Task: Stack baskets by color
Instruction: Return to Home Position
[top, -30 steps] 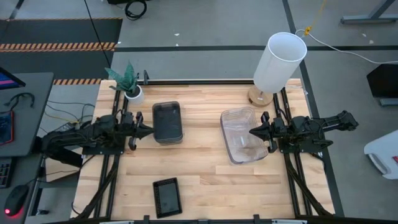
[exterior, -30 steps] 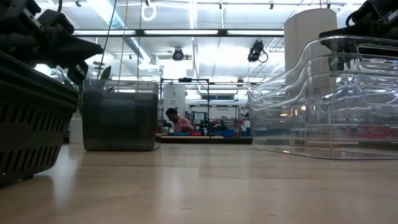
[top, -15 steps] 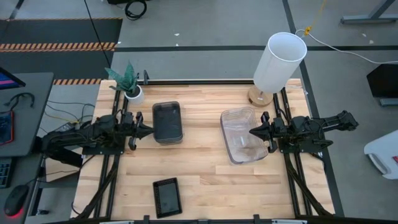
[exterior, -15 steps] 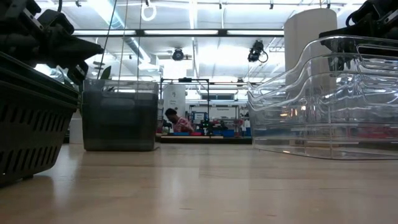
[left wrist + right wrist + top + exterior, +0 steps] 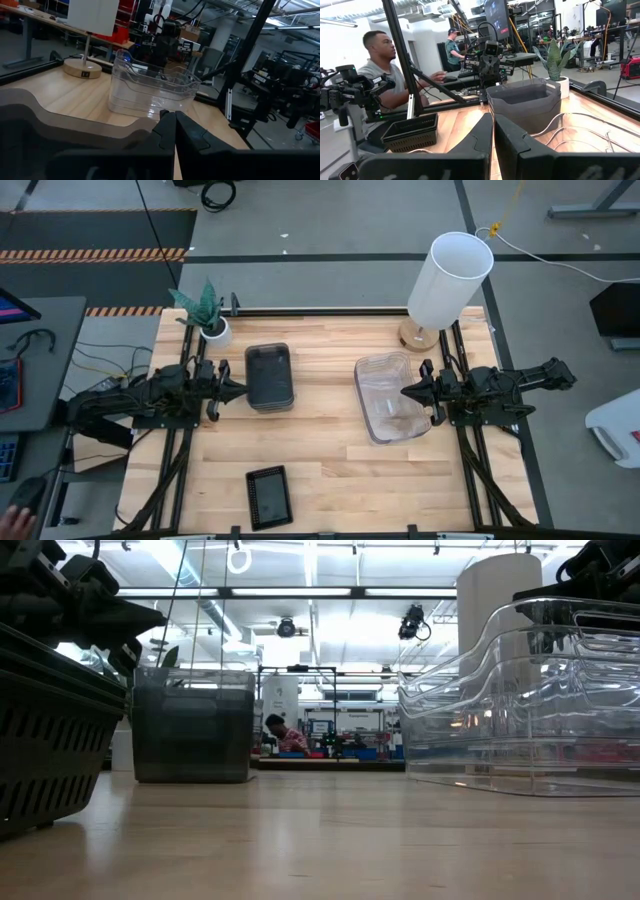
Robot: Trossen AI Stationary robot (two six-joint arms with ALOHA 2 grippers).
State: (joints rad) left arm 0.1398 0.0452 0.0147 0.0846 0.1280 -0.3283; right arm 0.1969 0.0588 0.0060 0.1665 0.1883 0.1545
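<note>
A stack of smoky grey baskets (image 5: 270, 377) stands left of the table's middle. A stack of clear baskets (image 5: 388, 397) stands right of the middle. A black mesh basket (image 5: 269, 496) rests flat near the front edge. My left gripper (image 5: 238, 391) is shut, level, just off the grey stack's left side. In its wrist view the shut fingers (image 5: 174, 126) point over the grey rim (image 5: 55, 117) toward the clear baskets (image 5: 150, 90). My right gripper (image 5: 407, 391) is shut and level above the clear stack's right part, with the clear rim (image 5: 580, 131) beside its fingers (image 5: 492, 127).
A tall white cylinder (image 5: 448, 278) on a wooden foot stands at the far right corner. A small white plant pot (image 5: 213, 330) stands at the far left. Black rails (image 5: 180, 470) run along both table sides. People (image 5: 382, 65) are beyond the table's left side.
</note>
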